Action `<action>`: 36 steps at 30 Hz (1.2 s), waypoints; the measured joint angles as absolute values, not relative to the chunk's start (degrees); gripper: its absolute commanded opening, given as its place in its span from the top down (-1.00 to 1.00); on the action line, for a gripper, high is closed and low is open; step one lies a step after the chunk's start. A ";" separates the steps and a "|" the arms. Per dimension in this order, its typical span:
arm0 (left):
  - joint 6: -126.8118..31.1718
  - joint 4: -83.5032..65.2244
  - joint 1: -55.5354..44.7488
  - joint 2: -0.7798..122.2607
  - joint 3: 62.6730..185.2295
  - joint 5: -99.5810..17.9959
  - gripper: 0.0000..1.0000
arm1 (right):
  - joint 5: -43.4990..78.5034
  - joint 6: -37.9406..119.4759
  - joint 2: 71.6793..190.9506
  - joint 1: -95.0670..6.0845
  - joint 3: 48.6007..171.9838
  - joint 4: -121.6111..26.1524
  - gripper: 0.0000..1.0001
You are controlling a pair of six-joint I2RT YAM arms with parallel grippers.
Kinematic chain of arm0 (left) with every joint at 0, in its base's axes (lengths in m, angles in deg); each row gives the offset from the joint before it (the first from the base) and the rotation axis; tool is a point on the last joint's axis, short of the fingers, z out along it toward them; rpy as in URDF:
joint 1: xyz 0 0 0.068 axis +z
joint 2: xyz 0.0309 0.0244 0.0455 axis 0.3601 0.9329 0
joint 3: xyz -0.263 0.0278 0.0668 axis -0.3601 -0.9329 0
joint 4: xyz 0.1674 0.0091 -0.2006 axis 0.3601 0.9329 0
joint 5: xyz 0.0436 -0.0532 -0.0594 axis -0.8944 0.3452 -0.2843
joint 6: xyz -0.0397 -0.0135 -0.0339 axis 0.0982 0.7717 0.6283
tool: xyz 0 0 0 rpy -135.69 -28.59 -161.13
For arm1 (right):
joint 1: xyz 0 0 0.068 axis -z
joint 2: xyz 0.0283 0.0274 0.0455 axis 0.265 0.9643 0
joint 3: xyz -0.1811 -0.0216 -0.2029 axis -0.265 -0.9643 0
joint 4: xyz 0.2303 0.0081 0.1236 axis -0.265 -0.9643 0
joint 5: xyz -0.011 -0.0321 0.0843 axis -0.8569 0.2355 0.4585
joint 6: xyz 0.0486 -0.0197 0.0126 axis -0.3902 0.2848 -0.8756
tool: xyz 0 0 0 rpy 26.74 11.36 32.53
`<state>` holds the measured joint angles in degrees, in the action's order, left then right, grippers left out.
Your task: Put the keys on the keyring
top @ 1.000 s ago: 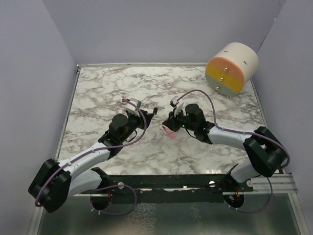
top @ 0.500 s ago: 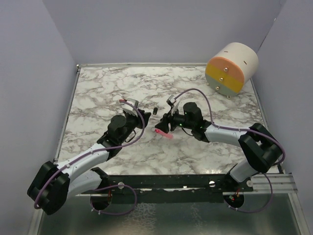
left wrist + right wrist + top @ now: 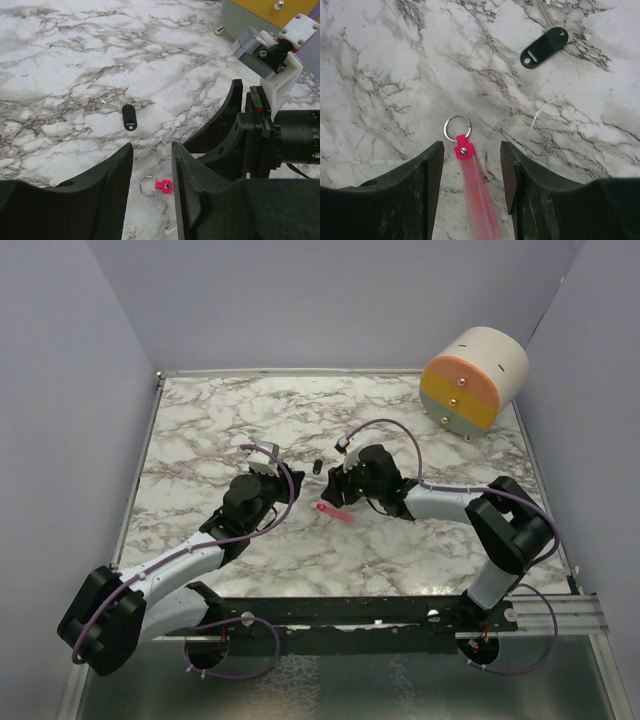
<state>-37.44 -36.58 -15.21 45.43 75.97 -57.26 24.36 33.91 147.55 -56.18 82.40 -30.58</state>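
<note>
The keyring [image 3: 335, 512], a pink strip with a small metal ring [image 3: 456, 128], lies on the marble between the two arms. My right gripper [image 3: 471, 150] is open and straddles the strip [image 3: 475, 185], whose near end looks blurred. The keys [image 3: 316, 466] show as one small black-headed key [image 3: 544, 47] lying loose a short way beyond the ring. My left gripper [image 3: 150, 170] is open with nothing in it. The ring [image 3: 147, 186] and pink tab [image 3: 165, 186] show on the table past its fingers, the key [image 3: 129, 116] further on. The two grippers [image 3: 288, 490] [image 3: 335, 495] face each other closely.
A round drum [image 3: 475, 380] with an orange, yellow and grey face stands at the back right corner. Purple walls close in the marble table [image 3: 220, 410] on three sides. A thin white sliver [image 3: 540, 112] lies near the key.
My right gripper has opened and let go of the pink keyring, which now lies on the table. The right arm shifted left. The left arm barely moved.
</note>
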 measured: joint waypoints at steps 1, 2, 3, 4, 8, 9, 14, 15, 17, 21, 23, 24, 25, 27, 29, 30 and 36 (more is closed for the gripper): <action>-36.68 -36.36 -15.19 45.87 75.97 -57.55 0.24 | 23.73 33.93 147.88 -56.18 82.40 -30.93 0.04; -35.98 -36.01 -15.03 46.28 75.97 -57.74 0.24 | 23.10 33.93 148.08 -56.18 82.40 -31.32 0.05; -35.37 -35.72 -14.95 46.68 75.94 -57.89 0.24 | 22.66 33.98 148.21 -56.18 82.40 -31.76 0.05; -34.78 -35.46 -14.88 46.94 75.88 -58.09 0.24 | 22.31 34.15 148.34 -56.18 82.49 -32.30 0.05; -33.53 -34.78 -14.55 47.13 75.73 -58.75 0.24 | 20.95 34.70 149.06 -56.18 83.63 -34.97 0.05; -33.34 -34.78 -14.47 47.11 75.73 -58.88 0.24 | 20.60 34.81 149.04 -56.18 83.58 -35.89 0.05; -33.09 -34.61 -14.12 46.70 75.66 -59.25 0.24 | 20.54 34.28 147.84 -56.18 80.70 -36.41 0.02; -33.12 -34.50 -14.09 46.59 75.64 -59.34 0.24 | 20.54 34.11 147.51 -56.18 79.89 -36.68 0.00; -33.09 -34.37 -14.05 46.33 75.51 -59.53 0.24 | 20.58 33.52 146.81 -56.18 78.27 -36.87 -0.03; -33.03 -34.13 -13.83 45.85 74.92 -59.67 0.24 | 20.98 32.27 144.38 -56.18 75.61 -36.68 -0.04; -32.94 -33.80 -13.79 45.52 74.61 -59.67 0.24 | 21.54 31.75 143.73 -56.18 74.82 -36.52 -0.04; -32.94 -33.65 -13.77 45.39 74.48 -59.67 0.24 | 21.96 31.53 143.42 -56.18 74.34 -36.44 -0.04; -32.92 -33.41 -13.77 45.30 74.41 -59.69 0.24 | 22.53 31.31 143.18 -56.18 73.84 -36.30 -0.04; -32.92 -33.19 -13.77 45.19 74.35 -59.69 0.24 | 23.64 31.05 142.77 -56.36 73.01 -35.56 -0.04; -32.92 -32.97 -13.77 45.04 74.35 -59.69 0.24 | 24.49 30.74 142.70 -56.97 72.68 -35.08 -0.04; -32.92 -32.86 -13.77 44.95 74.35 -59.69 0.24 | 24.76 30.61 142.70 -57.47 72.66 -34.99 -0.04; -32.92 -31.81 -13.61 44.10 74.35 -59.84 0.25 | 25.54 29.23 143.79 -63.11 73.07 -33.81 -0.04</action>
<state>-32.92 -31.81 -13.61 44.10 74.35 -59.84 25.54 29.23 143.79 -63.11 73.07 -33.81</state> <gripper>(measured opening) 0.380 0.517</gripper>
